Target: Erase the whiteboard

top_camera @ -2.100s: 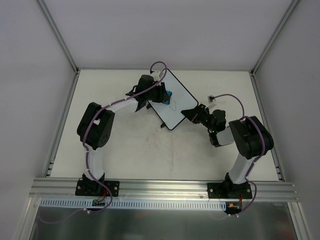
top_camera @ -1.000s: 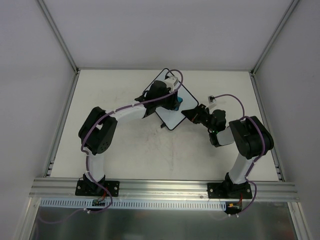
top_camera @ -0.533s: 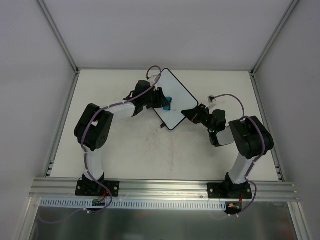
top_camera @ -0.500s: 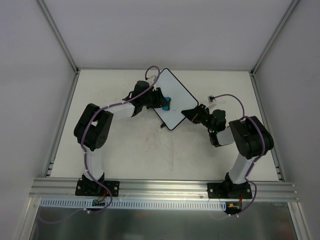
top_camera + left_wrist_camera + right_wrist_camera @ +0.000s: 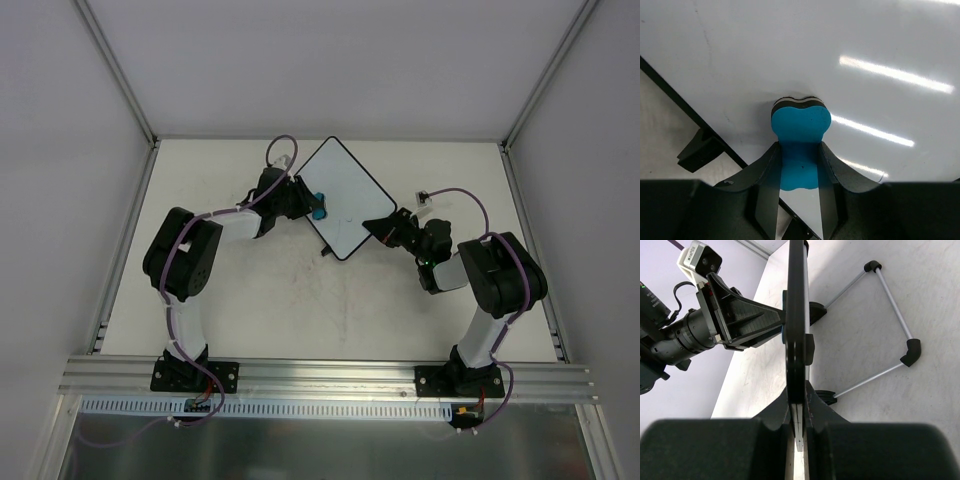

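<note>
The whiteboard (image 5: 347, 190) stands tilted on the table at the back middle, white with a thin black rim. My right gripper (image 5: 388, 227) is shut on its right corner; in the right wrist view the board (image 5: 795, 315) shows edge-on between the shut jaws (image 5: 799, 412). My left gripper (image 5: 306, 203) is shut on a blue eraser (image 5: 317, 206) near the board's left edge. In the left wrist view the eraser (image 5: 801, 125) presses flat on the white surface (image 5: 850, 35) between my fingers (image 5: 800, 152). A small dark mark (image 5: 883, 175) remains at the lower right.
The board's wire stand (image 5: 892, 305) with black feet rests on the table behind it. A black tab (image 5: 702, 149) sticks out of the board's lower rim. White walls and aluminium posts enclose the table (image 5: 250, 310) on three sides.
My left gripper has swept the eraser across the board, right then back left to the left edge. The scribble seen earlier in the board's middle is mostly gone. The right arm has not moved.
</note>
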{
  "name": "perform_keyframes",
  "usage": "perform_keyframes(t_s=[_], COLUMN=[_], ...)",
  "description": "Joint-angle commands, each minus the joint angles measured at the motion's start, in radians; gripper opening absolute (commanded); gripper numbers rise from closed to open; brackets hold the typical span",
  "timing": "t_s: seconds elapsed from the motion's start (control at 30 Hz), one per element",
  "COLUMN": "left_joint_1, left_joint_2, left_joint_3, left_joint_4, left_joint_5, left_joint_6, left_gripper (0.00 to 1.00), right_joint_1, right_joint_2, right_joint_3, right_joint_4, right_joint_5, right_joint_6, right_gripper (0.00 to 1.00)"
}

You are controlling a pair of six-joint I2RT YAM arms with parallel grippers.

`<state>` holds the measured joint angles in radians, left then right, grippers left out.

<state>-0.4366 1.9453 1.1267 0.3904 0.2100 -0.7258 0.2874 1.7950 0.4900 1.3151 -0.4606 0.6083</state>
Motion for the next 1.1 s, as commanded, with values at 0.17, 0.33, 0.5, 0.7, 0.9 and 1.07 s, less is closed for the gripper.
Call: perform_keyframes(t_s=[0.17,0.33,0.5,0.7,0.9,1.07], left_joint_1=[0.029,0.027,-0.023,-0.097,-0.186,-0.244], left_joint_2=[0.081,0.072,0.081,0.054,0.006,0.001], left_joint_3=[-0.059,-0.070,-0.038,-0.022,-0.022,-0.004], left_joint_4=[-0.145,-0.148,-0.145,-0.105,-0.111,-0.140], left_joint_5=[-0.162,-0.161,-0.136,-0.069,-0.050,-0.055], left_joint_6=[-0.041,-0.053,0.022,0.140,0.255,0.310], left_gripper=[0.00,0.00,0.00,0.00,0.00,0.00], right_joint_1=[0.013,0.012,0.010,0.012,0.010,0.010], right_joint_2=[-0.013,-0.013,0.004,0.010,0.010,0.009], right_joint_3=[0.016,0.016,0.024,0.025,0.025,0.025], right_joint_4=[0.128,0.131,0.139,0.145,0.145,0.145], right_joint_5=[-0.039,-0.038,-0.039,-0.041,-0.042,-0.043], right_joint_6=[0.028,0.036,0.042,0.045,0.042,0.044], right_gripper=[0.00,0.00,0.00,0.00,0.00,0.00])
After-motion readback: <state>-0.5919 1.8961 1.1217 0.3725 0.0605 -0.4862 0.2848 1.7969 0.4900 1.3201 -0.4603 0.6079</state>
